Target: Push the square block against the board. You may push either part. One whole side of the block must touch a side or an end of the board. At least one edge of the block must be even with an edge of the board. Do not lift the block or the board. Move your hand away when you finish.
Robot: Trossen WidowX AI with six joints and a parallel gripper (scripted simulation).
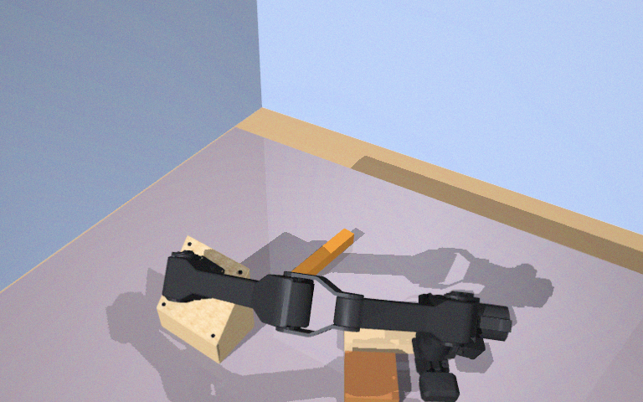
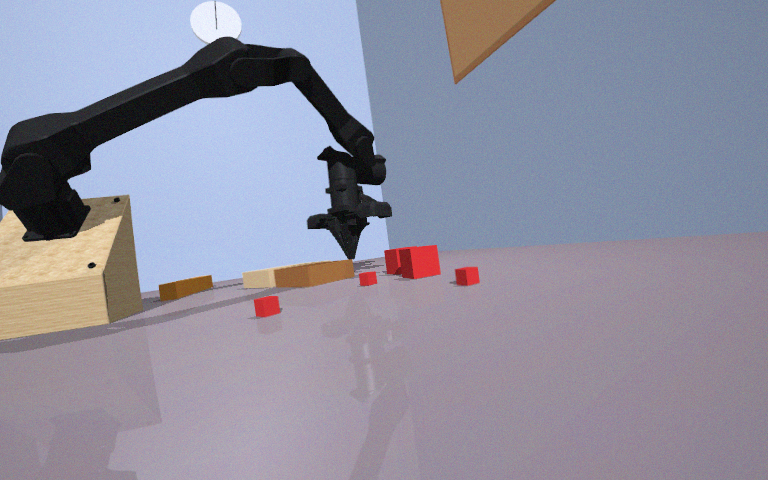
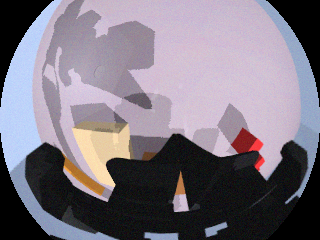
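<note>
Pale wood, the square block (image 1: 379, 338) seems already seated against the brown board's (image 1: 369, 374) end, left edges about even, though the arm (image 2: 141, 95) hides part of the joint. Both lie well off the counter's (image 1: 474, 227) far corner. The board's long axis runs away from the tan far edge. The jaws are together on nothing, low beside the board, so withdrawing appears to be what is left.

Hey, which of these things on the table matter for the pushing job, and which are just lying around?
Part of the job:
- pale square block
- brown board next to it
- gripper, fingers shut and empty, by the board's end

Probably just lying about:
- orange bar
- large red block
- small red cubes
</note>
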